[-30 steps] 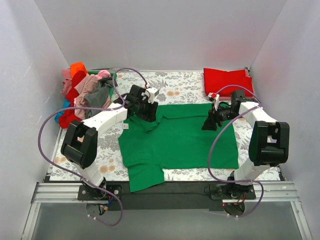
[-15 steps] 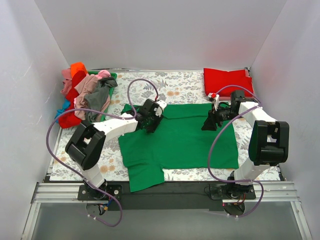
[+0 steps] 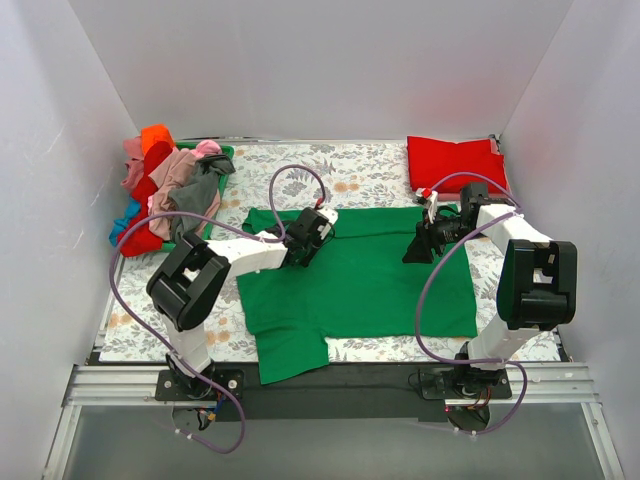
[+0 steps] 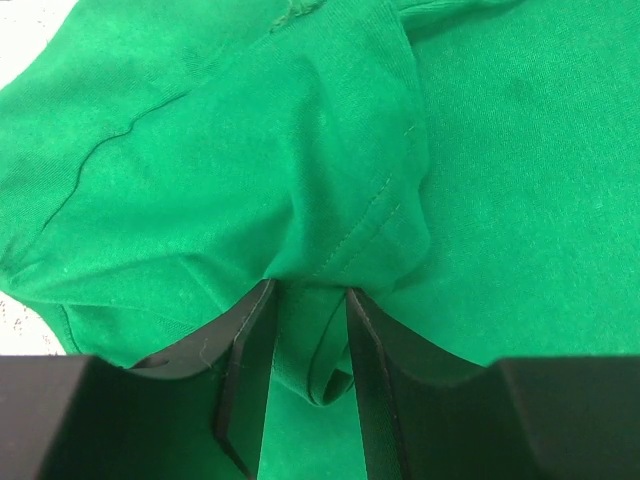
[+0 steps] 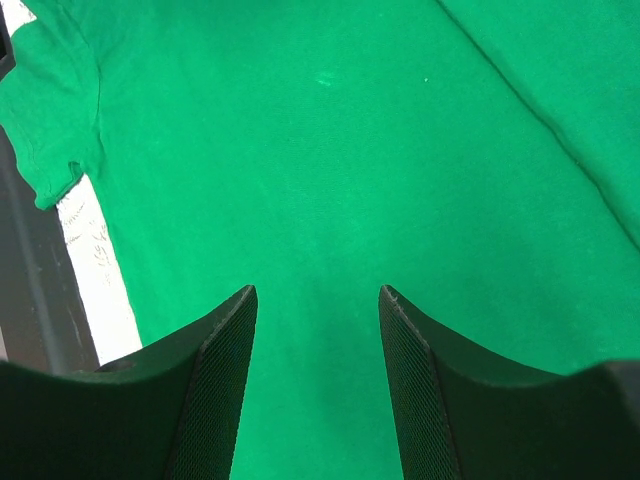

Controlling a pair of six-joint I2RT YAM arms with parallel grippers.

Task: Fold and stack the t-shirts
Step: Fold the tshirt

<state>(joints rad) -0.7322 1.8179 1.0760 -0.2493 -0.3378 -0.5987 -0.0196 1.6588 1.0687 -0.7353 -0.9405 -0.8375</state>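
**Workspace seen from above and from both wrists.** The bright green t-shirt [image 3: 370, 285] is shown spread flat at the middle of the counter, on the floral-print cloth [image 3: 370, 170] by which the surface is covered. One sleeve [image 3: 290, 350] is extended toward the near edge, left of centre.

The left gripper [image 4: 309, 290] is lowered onto the far left part of the shirt. Its jaws are drawn nearly together on a bunched fold of green fabric. A stitched hem is visible on this fold, which lies between the two fingers [image 4: 248, 370].

The right gripper [image 5: 315, 292] is placed over the right part of the same shirt, toward the right edge of the counter. Its jaws are held wide apart and nothing is gripped between them; only flat green fabric is seen beneath. The fingertips are held clear of the fabric.

A red t-shirt [image 3: 455, 162] is laid folded at the far right corner, well apart from the green one. A heap of shirts [image 3: 165, 190] in red, orange, pink, grey and blue is piled unfolded at the far left corner, partly over a green basket [image 3: 224, 151].
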